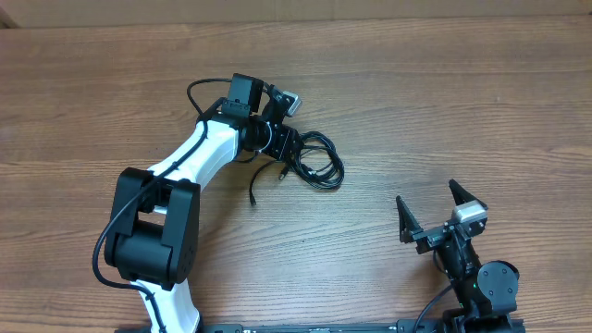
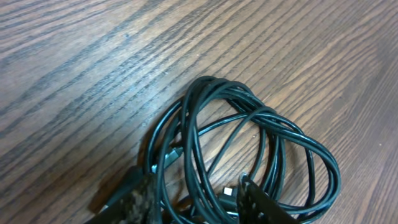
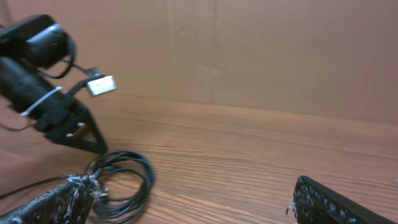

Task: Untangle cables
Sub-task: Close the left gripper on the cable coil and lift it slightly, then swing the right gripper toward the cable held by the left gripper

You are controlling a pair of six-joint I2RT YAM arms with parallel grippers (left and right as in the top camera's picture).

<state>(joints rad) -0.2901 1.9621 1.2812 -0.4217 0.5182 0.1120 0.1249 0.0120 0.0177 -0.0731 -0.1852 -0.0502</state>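
Overhead: tangled black cables [image 1: 320,165] at centre, left gripper [image 1: 289,155] part-open over their left edge; right gripper [image 1: 426,192] near right, fingers spread wide

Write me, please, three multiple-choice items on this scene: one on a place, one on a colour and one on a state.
1. Where do the cables lie?
A. right at the left gripper
B. draped over an arm's base
C. inside a box

2. What colour are the cables?
A. white
B. black
C. red

3. How does the right gripper stand?
A. shut on a cable
B. shut and empty
C. open and empty

Key:
1 A, as the left wrist view shows the cables directly at that gripper.
2 B, as every strand is black.
3 C, as the overhead view shows it spread wide, away from the cables, with nothing in it.
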